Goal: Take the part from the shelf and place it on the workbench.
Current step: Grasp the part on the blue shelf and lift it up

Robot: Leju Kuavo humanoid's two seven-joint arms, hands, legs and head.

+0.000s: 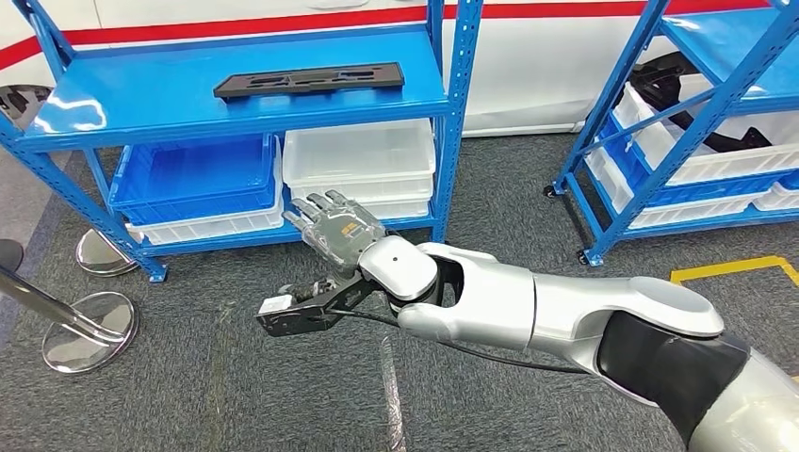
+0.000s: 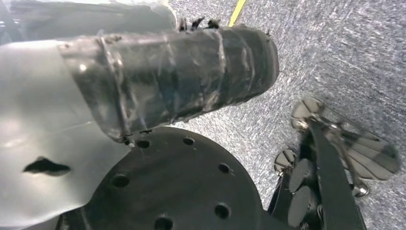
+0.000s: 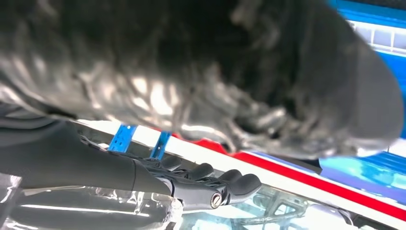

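The right robot hand, fingers spread and holding nothing, reaches toward the shelf, where the flat black part lies ready for lifting.

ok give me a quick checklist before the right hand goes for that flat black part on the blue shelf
1. Flat black part lying on the top blue shelf, nothing on it: ok.
2. Right hand holds nothing, fingers spread: ok.
3. Right hand at the part: not ok, it is below the top shelf's level, in front of the white bins.
4. Path up to the shelf edge past the blue upright post: cannot tell.
5. Left hand state: cannot tell.
6. Workbench location: cannot tell.
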